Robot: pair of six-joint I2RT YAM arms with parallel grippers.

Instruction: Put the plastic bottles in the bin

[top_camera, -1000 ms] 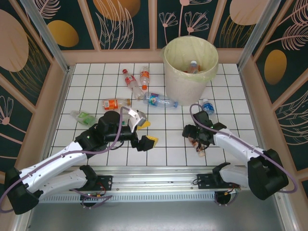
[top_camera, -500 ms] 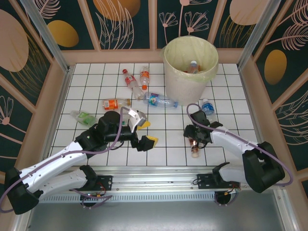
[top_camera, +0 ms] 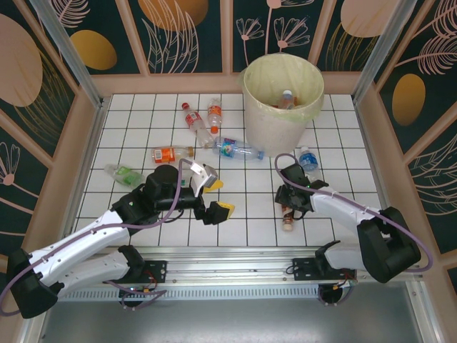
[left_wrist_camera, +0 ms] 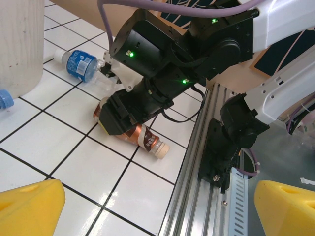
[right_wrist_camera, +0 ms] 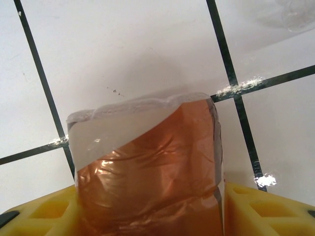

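A brown-labelled plastic bottle lies on the white tiles near the front rail, its cream cap toward the rail. My right gripper sits low over it. Both yellow fingers press the bottle's sides. My left gripper hovers open over the tiles left of it, holding nothing. The bin stands at the back with one bottle inside. Several more bottles lie loose: blue-labelled ones, red, orange and green.
A wooden wall borders the tiled floor at the back, left and right. The aluminium rail with both arm bases runs along the near edge, close to the brown bottle's cap.
My right gripper has slid left onto the brown bottle and narrowed its jaws around it; the bottle has turned slightly, its cap still toward the rail. The left arm has stayed still.
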